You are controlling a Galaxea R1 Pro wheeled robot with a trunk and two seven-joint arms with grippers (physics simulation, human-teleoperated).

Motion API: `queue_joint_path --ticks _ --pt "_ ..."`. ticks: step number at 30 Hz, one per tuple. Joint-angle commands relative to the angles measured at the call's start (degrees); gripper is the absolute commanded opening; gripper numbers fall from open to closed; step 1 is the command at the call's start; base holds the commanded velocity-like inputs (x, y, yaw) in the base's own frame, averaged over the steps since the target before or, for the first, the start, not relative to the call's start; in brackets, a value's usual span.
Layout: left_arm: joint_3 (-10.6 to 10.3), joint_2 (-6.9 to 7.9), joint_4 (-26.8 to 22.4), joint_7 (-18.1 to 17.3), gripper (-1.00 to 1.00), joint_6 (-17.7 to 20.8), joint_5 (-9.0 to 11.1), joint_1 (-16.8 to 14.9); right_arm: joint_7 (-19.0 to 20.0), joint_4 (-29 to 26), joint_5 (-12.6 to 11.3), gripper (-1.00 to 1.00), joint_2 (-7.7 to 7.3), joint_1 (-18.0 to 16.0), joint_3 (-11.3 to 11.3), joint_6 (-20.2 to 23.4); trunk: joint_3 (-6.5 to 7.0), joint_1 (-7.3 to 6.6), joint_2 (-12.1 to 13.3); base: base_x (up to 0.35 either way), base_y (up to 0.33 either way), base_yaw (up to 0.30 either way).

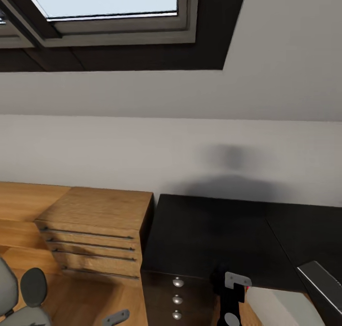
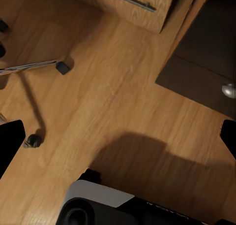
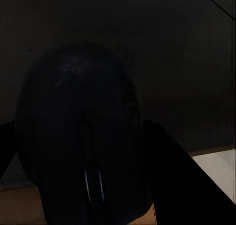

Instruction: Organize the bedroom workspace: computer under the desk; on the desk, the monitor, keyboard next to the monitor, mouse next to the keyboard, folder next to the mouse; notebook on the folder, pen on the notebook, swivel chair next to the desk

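The black mouse (image 3: 83,136) looms close in the right wrist view, with my right gripper (image 3: 93,161) shut on it and dark fingers (image 3: 182,180) along both of its sides. Behind it lies the black desk (image 1: 209,231). In the head view the right gripper (image 1: 231,288) hovers at the desk's front edge, above the drawers with silver knobs (image 1: 177,282). Beside it stands a light grey box with a red spot, the computer (image 1: 280,309). The swivel chair (image 1: 19,292) shows at the lower left. My left gripper (image 2: 118,136) hangs open over the wood floor.
A wooden drawer chest (image 1: 95,231) stands against the desk's left side. A dark slab with a pale edge (image 1: 320,283) lies on the desk at the lower right. The chair's chrome base and casters (image 2: 34,67) spread over the floor beside the chest. A skylight (image 1: 109,3) sits in the sloping wall.
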Motion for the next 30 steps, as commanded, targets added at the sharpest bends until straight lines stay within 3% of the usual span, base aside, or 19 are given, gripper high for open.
queue_joint_path --ticks 1,16,19,22,24,25,28,30 --pt "-0.2 0.06 -0.1 0.4 1.0 0.3 0.1 -0.1 -0.2 0.0 -0.8 -1.0 -0.04 -0.1 0.3 -0.5 -0.14 0.04 -0.1 0.0 0.0 -0.263" --pt "-0.1 0.13 -0.2 0.4 1.0 -2.5 0.0 -0.1 -0.1 0.1 -0.7 -1.0 -0.04 -0.1 0.4 -0.5 -0.14 0.04 -0.1 0.0 0.0 -0.263" --pt "0.1 0.75 -0.2 0.4 1.0 -2.7 0.2 -0.1 -0.2 0.1 -0.7 -1.0 0.02 -0.1 0.4 -0.5 -0.14 0.04 -0.1 0.0 0.0 -0.263" --pt "-0.4 1.05 2.4 0.3 1.0 -5.6 0.4 -0.1 -0.2 0.1 -0.7 -1.0 0.04 -0.1 0.5 -0.5 -0.14 0.04 -0.1 0.0 0.0 -0.263" --pt "-4.1 1.29 6.6 -0.8 1.0 -13.7 0.5 -0.1 -0.2 0.2 -0.7 -1.0 0.04 -0.1 0.5 -0.5 -0.14 0.04 -0.1 0.0 0.0 -0.263" --pt "-5.4 1.43 7.5 -1.2 1.0 -15.3 0.6 -0.1 -0.1 0.2 -0.7 -1.0 0.03 -0.1 0.5 -0.5 -0.14 0.04 -0.1 0.0 0.0 -0.263" --pt "-11.1 1.69 12.4 -3.9 1.0 -17.9 0.7 -0.1 -0.1 0.2 -0.7 -1.0 0.04 -0.1 0.5 -0.5 -0.14 0.04 -0.1 0.0 0.0 -0.263" --pt "-12.1 1.69 13.5 -6.8 1.0 -18.1 0.9 -0.1 -0.1 0.2 -0.7 -1.0 0.04 -0.1 0.5 -0.5 -0.14 0.04 -0.1 0.0 0.0 -0.263"
